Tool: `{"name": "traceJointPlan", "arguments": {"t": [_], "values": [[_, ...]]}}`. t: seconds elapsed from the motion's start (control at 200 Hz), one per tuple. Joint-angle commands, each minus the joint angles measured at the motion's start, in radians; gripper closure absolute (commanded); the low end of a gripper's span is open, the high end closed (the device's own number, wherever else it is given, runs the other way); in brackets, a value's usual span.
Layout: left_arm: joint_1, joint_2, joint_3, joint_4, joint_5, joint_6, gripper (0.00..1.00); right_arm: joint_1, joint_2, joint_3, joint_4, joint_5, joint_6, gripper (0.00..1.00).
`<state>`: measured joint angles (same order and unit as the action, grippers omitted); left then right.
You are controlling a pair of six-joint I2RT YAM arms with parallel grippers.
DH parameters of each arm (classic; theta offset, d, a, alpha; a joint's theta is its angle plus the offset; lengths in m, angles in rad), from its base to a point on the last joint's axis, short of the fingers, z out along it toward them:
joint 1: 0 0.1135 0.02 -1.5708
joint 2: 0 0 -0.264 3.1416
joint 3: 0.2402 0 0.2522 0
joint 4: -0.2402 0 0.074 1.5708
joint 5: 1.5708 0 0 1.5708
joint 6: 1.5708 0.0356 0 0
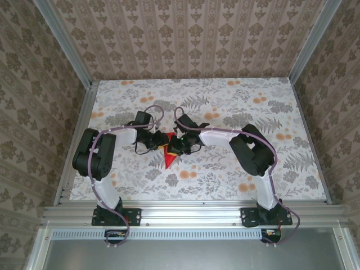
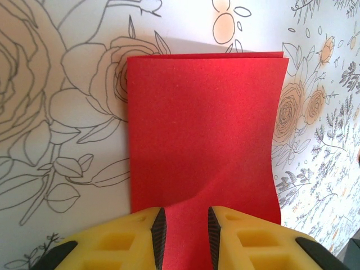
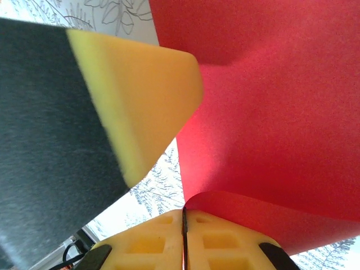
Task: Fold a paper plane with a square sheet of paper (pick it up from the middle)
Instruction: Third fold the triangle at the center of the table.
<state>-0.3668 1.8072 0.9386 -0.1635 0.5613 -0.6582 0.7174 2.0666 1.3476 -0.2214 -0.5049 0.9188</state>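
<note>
The red square sheet of paper [image 2: 202, 129] lies folded in half on the floral table, its two layers showing at the far edge. My left gripper [image 2: 184, 216] is open and sits low over the sheet's near edge, with red paper showing in the gap between its yellow fingers [image 2: 135, 236]. The paper bulges slightly just ahead of them. My right gripper [image 3: 184, 214] is shut on a curled-up edge of the paper [image 3: 270, 112]. In the top view both grippers, left [image 1: 153, 140] and right [image 1: 178, 145], meet over the paper [image 1: 168, 158] at mid-table.
A yellow and black finger [image 3: 112, 107] of the left gripper crosses close in front of the right wrist camera. The floral tablecloth [image 1: 225, 107] stretches all round, bounded by metal rails [image 1: 191, 211] and patterned walls.
</note>
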Motion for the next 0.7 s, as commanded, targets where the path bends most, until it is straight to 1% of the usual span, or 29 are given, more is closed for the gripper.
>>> {"name": "traceJointPlan", "arguments": {"t": [0.0, 0.41, 0.695], "values": [[-0.012, 0.016, -0.013, -0.047, -0.018, 0.019, 0.7, 0.005, 0.027, 0.021, -0.03, 0.016, 0.01, 0.91], [-0.014, 0.014, -0.015, -0.045, -0.021, 0.02, 0.7, 0.005, 0.033, -0.008, 0.038, 0.046, 0.078, 0.91], [-0.014, 0.017, -0.014, -0.046, -0.02, 0.022, 0.7, 0.004, 0.044, -0.008, 0.033, 0.055, 0.08, 0.91]]}}
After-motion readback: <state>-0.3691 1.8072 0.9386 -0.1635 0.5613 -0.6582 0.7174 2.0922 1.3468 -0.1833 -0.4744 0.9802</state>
